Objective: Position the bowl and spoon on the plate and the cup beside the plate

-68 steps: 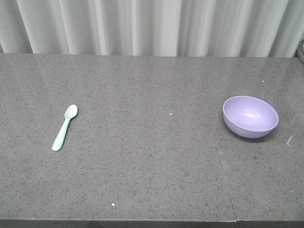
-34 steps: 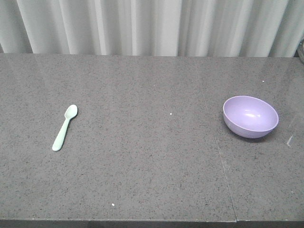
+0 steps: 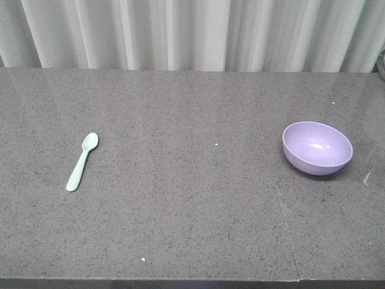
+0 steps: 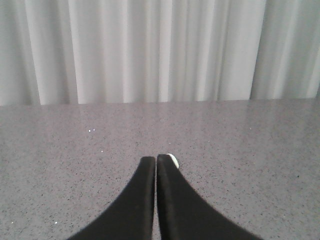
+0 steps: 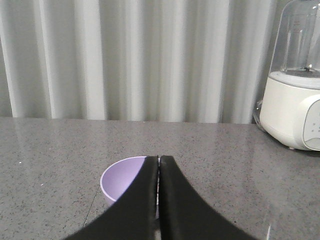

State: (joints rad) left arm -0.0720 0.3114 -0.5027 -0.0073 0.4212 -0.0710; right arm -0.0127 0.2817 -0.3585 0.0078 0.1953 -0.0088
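The left gripper (image 4: 156, 159) has its black jaws pressed together with nothing between them, over the grey speckled tabletop (image 4: 75, 150). Just past their tips, slightly to the right, a pale sliver of the mint-green spoon (image 4: 173, 159) shows; the front view has it lying flat, head toward the curtain (image 5: 150, 60). The right gripper (image 5: 159, 159) likewise has its jaws closed and empty. Just beyond and below their tips the lavender bowl (image 5: 120, 182) sits upright on the tabletop. Farther off, right of those jaws, stands a white appliance (image 5: 295, 115) with a clear dome, before the pleated curtain.
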